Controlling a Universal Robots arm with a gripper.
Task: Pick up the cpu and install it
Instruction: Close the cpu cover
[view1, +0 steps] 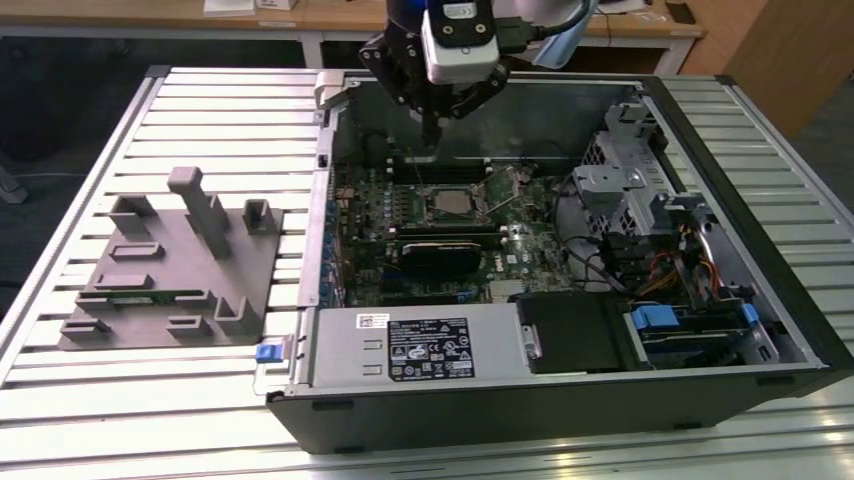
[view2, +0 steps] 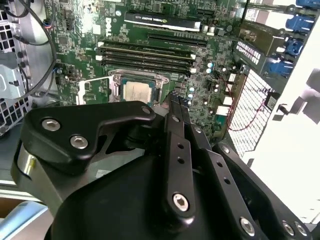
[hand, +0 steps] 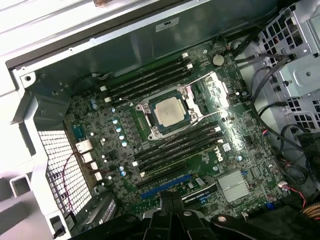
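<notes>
The cpu (view1: 447, 203), a small square chip with a pale silver top, lies flat in the socket of the green motherboard (view1: 400, 250) inside the open computer case. Both wrist views look down on it: the cpu (view2: 136, 90) in the second, the cpu (hand: 167, 110) in the first. My gripper (view1: 430, 135) hangs above the case's back part, clear of the board and apart from the chip. Its black fingers (view2: 172, 125) are pressed together with nothing between them. The same closed tips of the gripper (hand: 170, 197) point down at the board.
A grey fixture (view1: 167, 265) with upright posts lies on the slatted table at the exterior view's left. A white-labelled silver-grey box (view1: 420, 345) sits at the case's front. A metal drive cage (view1: 641, 190) and cables (view1: 667, 270) fill the case's right side. Black memory slots (hand: 150, 82) flank the socket.
</notes>
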